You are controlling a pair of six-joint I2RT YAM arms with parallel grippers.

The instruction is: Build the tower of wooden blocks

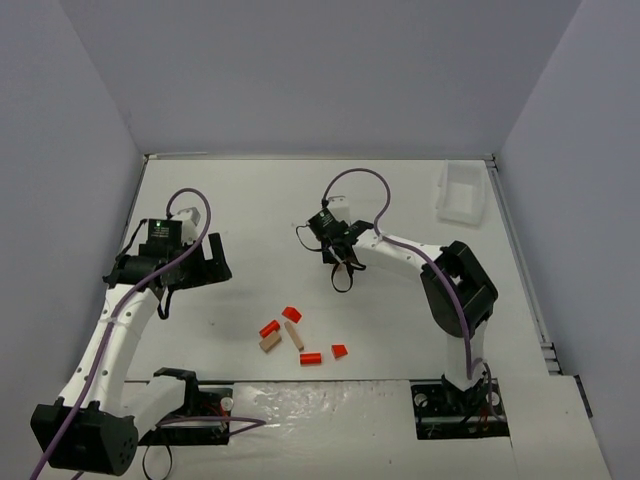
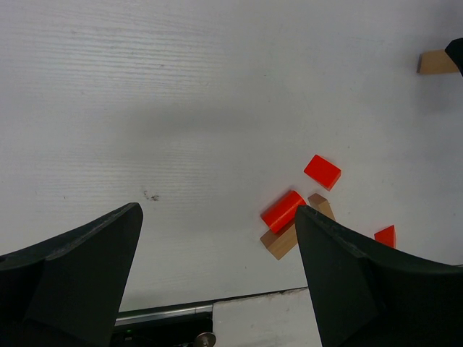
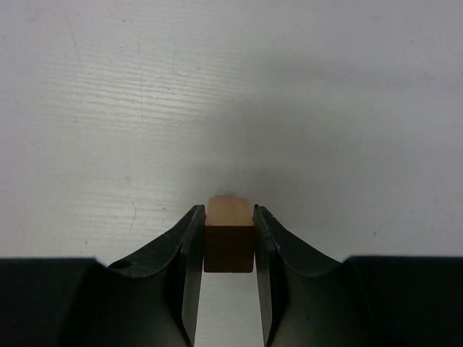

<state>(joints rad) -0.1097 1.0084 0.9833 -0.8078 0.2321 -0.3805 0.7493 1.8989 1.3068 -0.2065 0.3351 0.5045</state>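
Tan block (image 3: pixel 228 242) tight in right tool (image 3: pixel 228 218) (left tool (image 2: pixel 217 213) gaping)

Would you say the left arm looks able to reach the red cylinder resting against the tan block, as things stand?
Probably yes. The left end effector is open, bare table lies between it and the red cylinder, and the right end effector holds another tan block elsewhere.

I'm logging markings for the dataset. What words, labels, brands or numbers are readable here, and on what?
Nothing legible.
On the black module at the left wrist: faint pale marks, too small to read.
On the wood blocks and white tray: no text visible.
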